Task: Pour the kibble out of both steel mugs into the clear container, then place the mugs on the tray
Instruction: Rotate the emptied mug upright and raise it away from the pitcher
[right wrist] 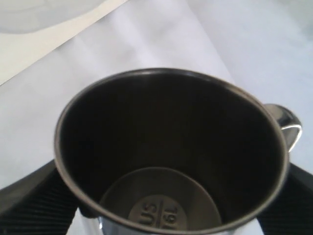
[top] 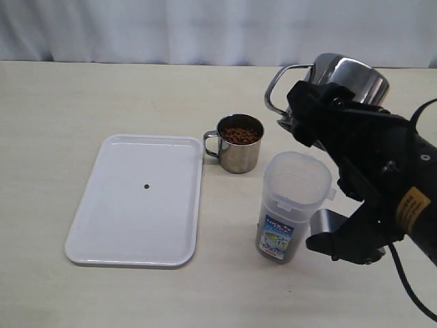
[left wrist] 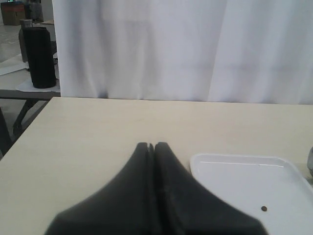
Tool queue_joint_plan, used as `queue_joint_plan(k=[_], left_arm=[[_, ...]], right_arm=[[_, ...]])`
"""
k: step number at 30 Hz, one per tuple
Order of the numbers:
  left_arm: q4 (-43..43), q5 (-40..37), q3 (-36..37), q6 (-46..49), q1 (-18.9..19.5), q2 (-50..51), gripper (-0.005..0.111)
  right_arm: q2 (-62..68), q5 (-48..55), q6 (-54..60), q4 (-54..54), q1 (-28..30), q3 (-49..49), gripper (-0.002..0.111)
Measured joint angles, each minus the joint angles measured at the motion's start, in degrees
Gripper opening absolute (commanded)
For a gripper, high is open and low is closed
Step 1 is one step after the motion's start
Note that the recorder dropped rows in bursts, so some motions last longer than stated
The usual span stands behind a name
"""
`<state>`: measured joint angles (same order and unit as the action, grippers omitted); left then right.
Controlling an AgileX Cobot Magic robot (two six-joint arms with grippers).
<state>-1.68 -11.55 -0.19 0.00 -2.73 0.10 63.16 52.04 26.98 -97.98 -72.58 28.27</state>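
My right gripper (top: 311,113) is shut on a steel mug (top: 349,78), held tilted in the air behind and above the clear container (top: 292,205). In the right wrist view this mug (right wrist: 166,147) looks empty, its stamped bottom bare, with a finger (right wrist: 29,200) on each side. The second steel mug (top: 239,145) stands on the table full of kibble (top: 240,134), between the container and the white tray (top: 136,219). One pellet (top: 147,186) lies on the tray. My left gripper (left wrist: 151,145) is shut on nothing, held in the air short of the tray.
A white curtain (top: 205,27) hangs behind the table's far edge. In the left wrist view a black cylinder (left wrist: 39,56) stands on another table beyond the left edge. The right arm's black body (top: 389,198) looms right of the container.
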Motion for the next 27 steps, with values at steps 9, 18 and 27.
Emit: queue_joint_plan(k=[9,18,27], left_arm=[[0.0,0.0,0.0,0.0,0.0,0.0,0.0],[0.0,0.0,0.0,0.0,0.0,0.0,0.0],[0.0,0.0,0.0,0.0,0.0,0.0,0.0]], right_arm=[[-0.1,0.6,-13.6,0.4,0.0,0.0,0.005],[-9.2,-2.8,-27.9,5.3,0.2,1.5,0.004],[-26.6,-18.3,-28.6,21.5,4.8,3.8,0.004]])
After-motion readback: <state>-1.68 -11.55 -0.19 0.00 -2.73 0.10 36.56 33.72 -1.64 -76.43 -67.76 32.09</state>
